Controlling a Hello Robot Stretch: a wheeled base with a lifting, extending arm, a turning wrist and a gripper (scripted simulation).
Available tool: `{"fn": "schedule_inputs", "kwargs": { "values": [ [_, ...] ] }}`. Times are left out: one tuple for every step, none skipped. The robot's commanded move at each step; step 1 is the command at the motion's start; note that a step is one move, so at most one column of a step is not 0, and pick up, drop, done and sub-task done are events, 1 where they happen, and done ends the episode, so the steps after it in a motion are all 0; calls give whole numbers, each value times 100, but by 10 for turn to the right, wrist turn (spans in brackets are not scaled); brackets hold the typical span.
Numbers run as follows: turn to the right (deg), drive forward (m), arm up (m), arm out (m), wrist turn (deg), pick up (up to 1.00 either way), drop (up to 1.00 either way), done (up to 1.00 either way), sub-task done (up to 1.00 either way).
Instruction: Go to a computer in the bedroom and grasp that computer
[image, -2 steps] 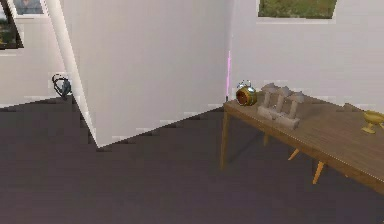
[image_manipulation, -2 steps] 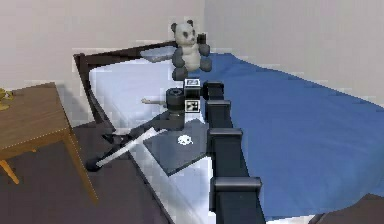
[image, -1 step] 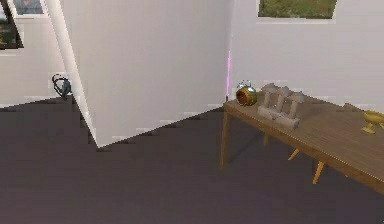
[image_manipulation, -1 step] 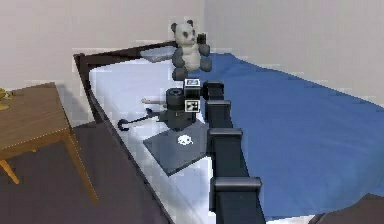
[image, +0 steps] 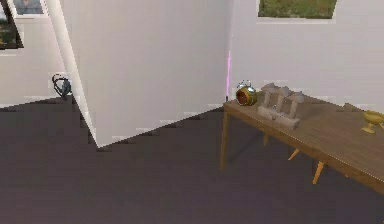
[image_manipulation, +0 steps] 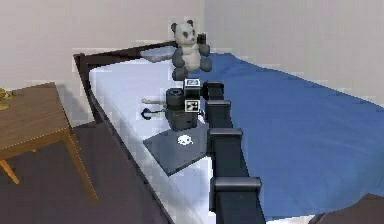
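A dark grey flat laptop (image_manipulation: 176, 150) lies shut on the white sheet of the bed (image_manipulation: 120, 95), close to the bed's near edge. The arm (image_manipulation: 232, 165) rises from the arm side view's bottom edge across the bed. At its far end are two white marked squares (image_manipulation: 192, 92), and left of them the gripper (image_manipulation: 153, 106) stands just beyond the laptop's far edge. Whether it touches the laptop, or holds anything, I cannot tell.
A panda toy (image_manipulation: 188, 48) sits at the head of the bed, and a blue blanket (image_manipulation: 300, 110) covers the arm side view's right. A wooden table (image_manipulation: 30, 122) stands beside the bed. In the forward view this table (image: 320, 135) bears a round clock (image: 245, 95) and a grey figure (image: 281, 104); a white wall corner (image: 90, 120) juts out on the left.
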Motion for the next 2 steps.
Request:
{"fn": "schedule_inputs", "kwargs": {
  "values": [
    [0,0,-30,0,0,0,0,0,0],
    [0,0,0,0,0,100,0,0,0]
  ]
}}
